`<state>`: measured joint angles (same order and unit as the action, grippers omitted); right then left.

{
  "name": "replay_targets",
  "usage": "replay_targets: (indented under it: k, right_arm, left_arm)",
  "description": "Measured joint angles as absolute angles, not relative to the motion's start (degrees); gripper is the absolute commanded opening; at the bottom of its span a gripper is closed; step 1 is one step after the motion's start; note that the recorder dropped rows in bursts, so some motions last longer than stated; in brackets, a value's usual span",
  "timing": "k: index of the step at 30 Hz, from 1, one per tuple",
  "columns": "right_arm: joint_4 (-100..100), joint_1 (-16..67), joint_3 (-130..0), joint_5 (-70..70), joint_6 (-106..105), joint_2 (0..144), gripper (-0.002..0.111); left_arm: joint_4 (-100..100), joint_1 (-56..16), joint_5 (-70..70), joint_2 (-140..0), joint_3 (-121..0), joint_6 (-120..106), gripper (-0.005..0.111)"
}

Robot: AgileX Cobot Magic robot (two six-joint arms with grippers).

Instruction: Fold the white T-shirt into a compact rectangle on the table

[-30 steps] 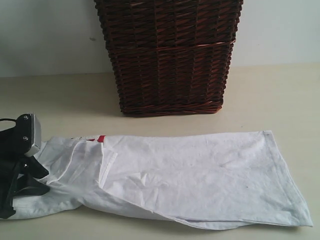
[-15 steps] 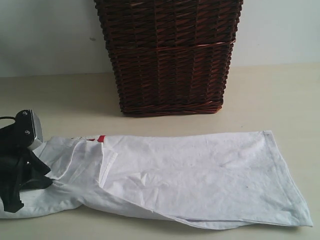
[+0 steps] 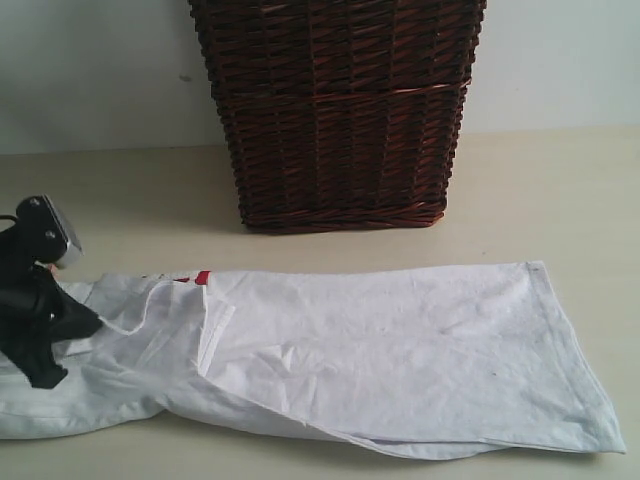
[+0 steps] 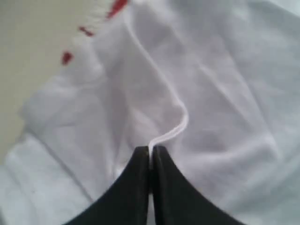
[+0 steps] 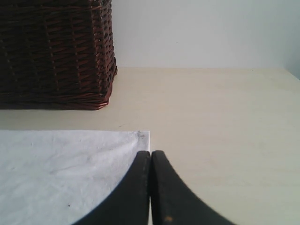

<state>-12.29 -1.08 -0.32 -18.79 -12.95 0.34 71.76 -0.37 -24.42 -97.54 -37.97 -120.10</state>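
Note:
The white T-shirt (image 3: pixel 400 350) lies lengthwise along the pale table (image 3: pixel 540 190), roughly folded, with a bit of red print (image 3: pixel 202 277) showing near its left end. My left gripper (image 3: pixel 88 322) is at that left end, shut on a raised white seam edge of the shirt (image 4: pixel 168 133); its black fingertips (image 4: pixel 140 161) pinch the fold between them. My right gripper (image 5: pixel 150 153) is shut with nothing in it, its tips up in the air, pointing toward the shirt's far right corner (image 5: pixel 140 136). That gripper is out of the exterior view.
A tall dark brown wicker basket (image 3: pixel 335 110) stands behind the shirt at the middle back, against a pale wall. Bare table (image 5: pixel 225 122) stretches to the right of the shirt and between the shirt and the basket.
My left gripper closed onto the shirt's seam edge and shifted slightly left and up, lifting the fabric there a little. The rest of the shirt stays put.

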Motion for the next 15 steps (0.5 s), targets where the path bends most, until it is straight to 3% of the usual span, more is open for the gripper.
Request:
replay_targets:
  k: [9, 15]
  right_arm:
    - [-12.29, -1.08, -0.32, -18.79, -12.95, 0.34, 0.0]
    - [-12.29, -1.08, -0.32, -18.79, -12.95, 0.34, 0.0]
  left_arm:
    - [81.48, -0.37, -16.62, -98.8, -43.82, -120.1, 0.005]
    - [81.48, -0.37, -16.26, -100.39, -45.88, -120.1, 0.046]
